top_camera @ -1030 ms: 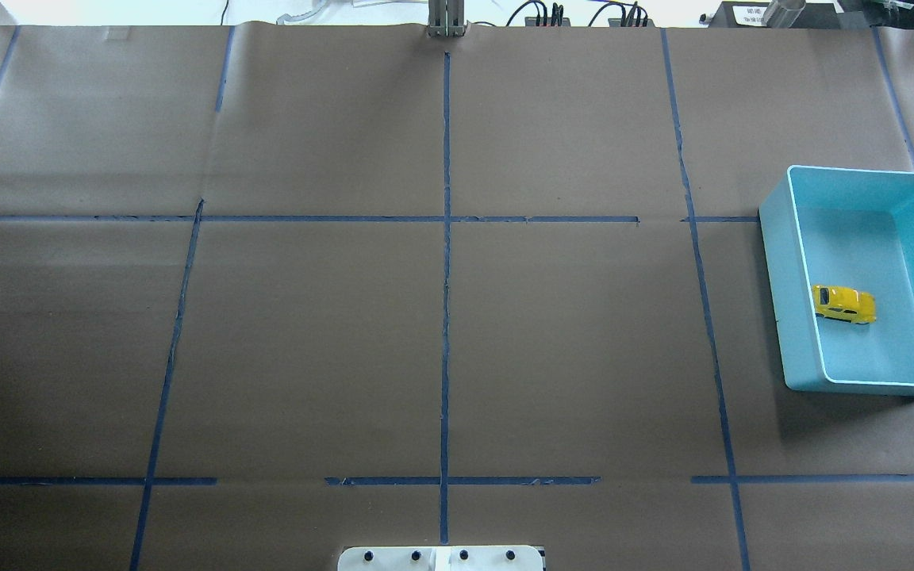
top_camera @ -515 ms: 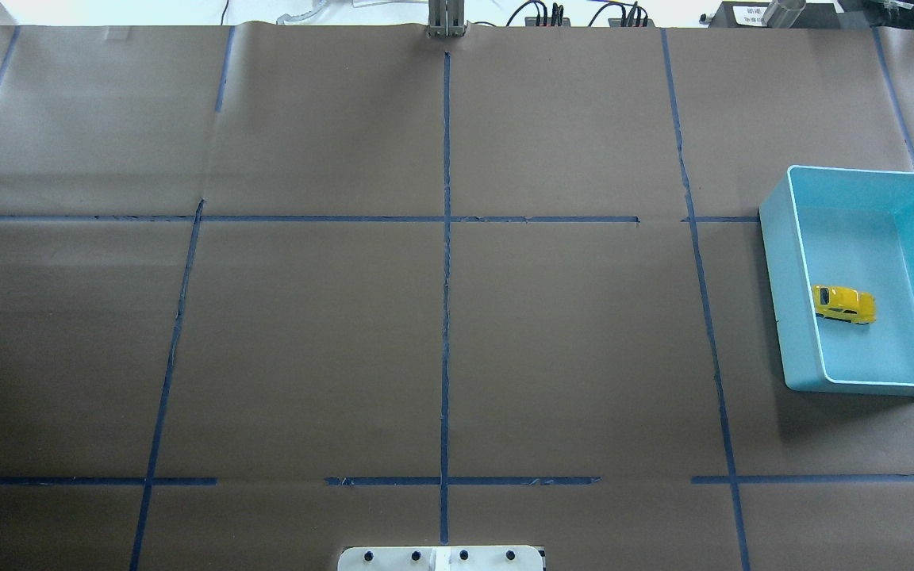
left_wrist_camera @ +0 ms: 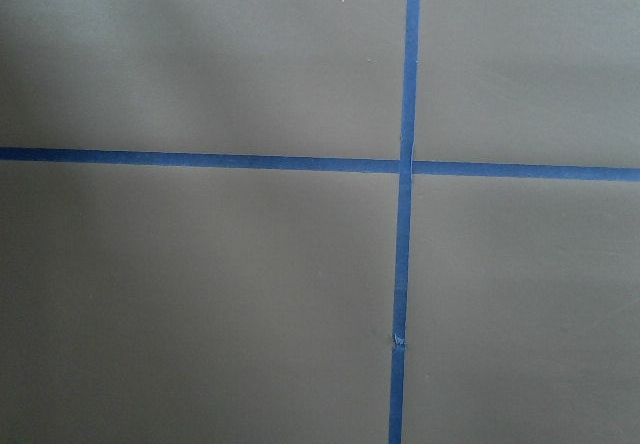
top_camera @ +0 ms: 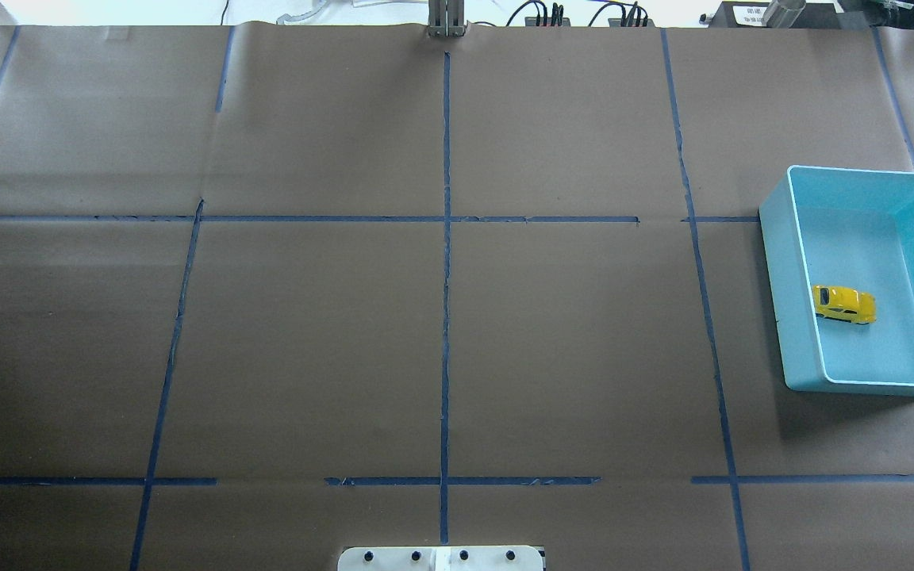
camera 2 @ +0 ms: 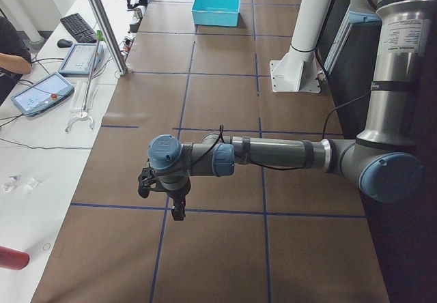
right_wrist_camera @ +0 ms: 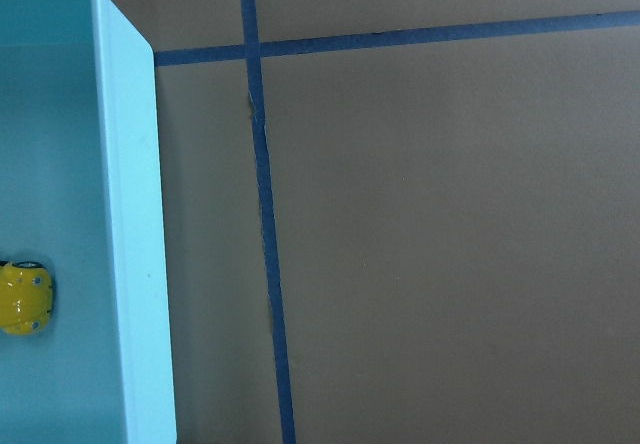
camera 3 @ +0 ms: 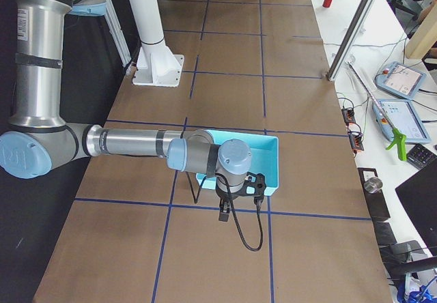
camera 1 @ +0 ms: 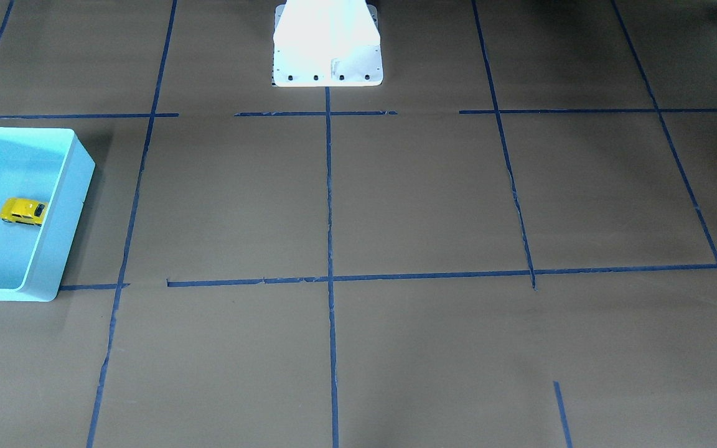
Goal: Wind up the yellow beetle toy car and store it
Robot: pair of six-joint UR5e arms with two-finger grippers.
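On the paper-covered table (top_camera: 441, 317), the light blue bin (top_camera: 774, 301) holds the yellow beetle toy car (top_camera: 843, 304), close to the wall nearest the table's middle (storing looks complete, so the next move is only to stay clear). The left gripper (camera 2: 174, 204) and right gripper (camera 3: 225, 207) hang above the paper, away from the car. Their fingers are spread open, but how far cannot be told.

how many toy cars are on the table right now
1. The yellow beetle toy car lies on the floor of the light blue bin, close to the wall nearest the table's middle. No other car shows in any view.
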